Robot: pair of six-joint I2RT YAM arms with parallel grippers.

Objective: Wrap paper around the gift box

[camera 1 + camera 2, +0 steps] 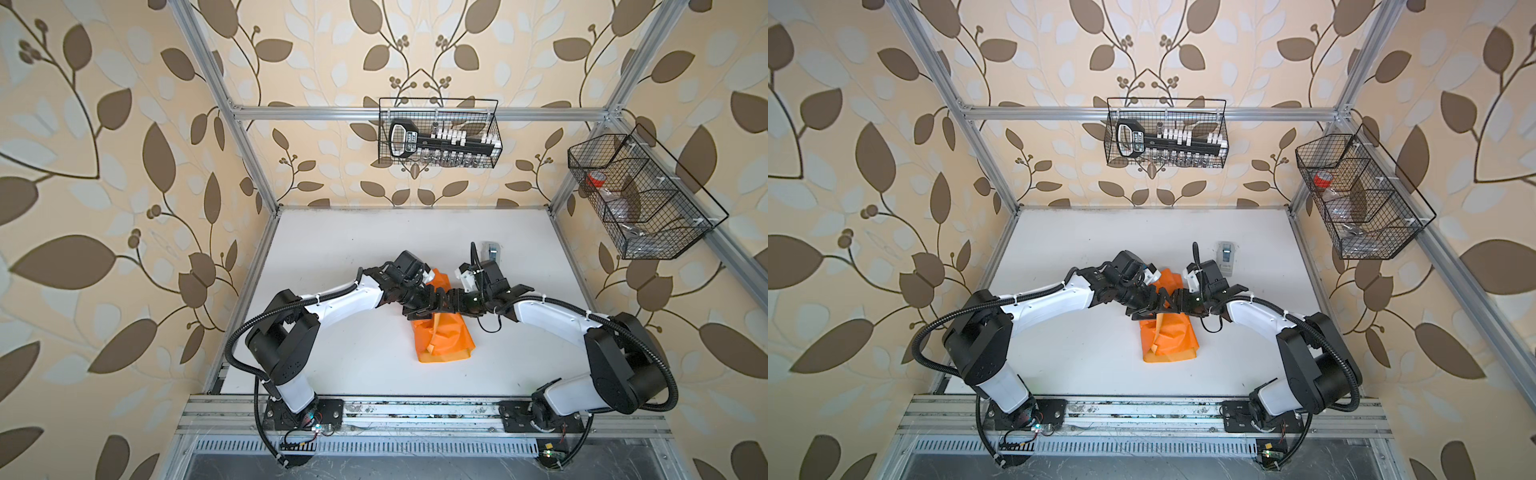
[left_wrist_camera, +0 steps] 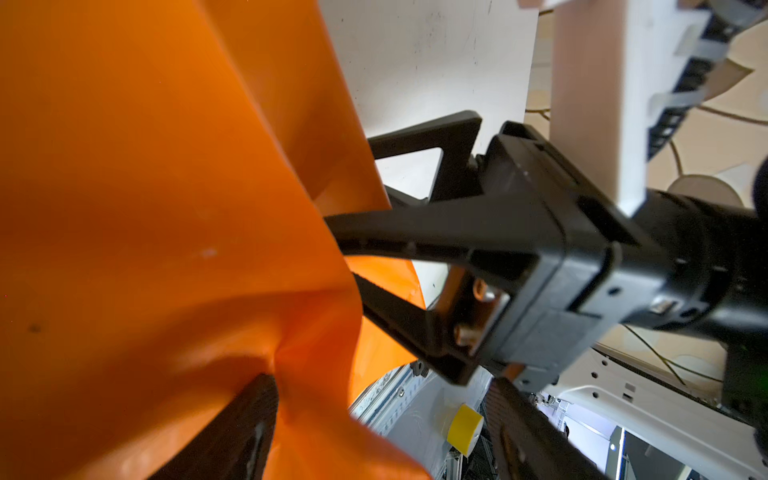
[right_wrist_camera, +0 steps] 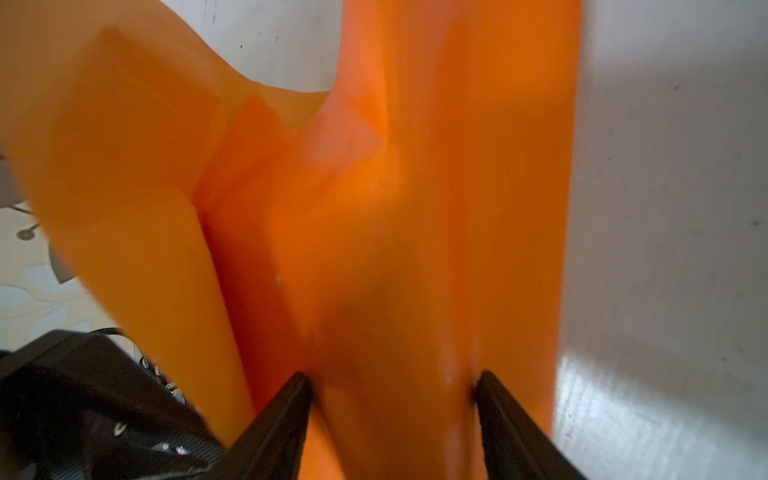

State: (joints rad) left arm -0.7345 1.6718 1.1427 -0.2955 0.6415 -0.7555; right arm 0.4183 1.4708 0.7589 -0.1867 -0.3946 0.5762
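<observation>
Box hidden; I'd guess it's inside the far end of the paper (image 1: 446,336), under both grippers; paper's long axis runs toward the rail (image 1: 415,409); right gripper (image 3: 392,380) part open across the papered lump; left gripper (image 2: 382,415) jaws apart, paper draped on one finger (image 2: 245,424); table (image 1: 332,257) bare round the paper; dispenser (image 1: 491,249) just beyond its far end.

creased orange paper (image 2: 166,208) looming up close, right gripper (image 2: 343,253) jaws tucked behind its edge, left gripper (image 2: 386,432) jaws spread wide, one touching the paper, white bench (image 2: 436,62) behind
</observation>
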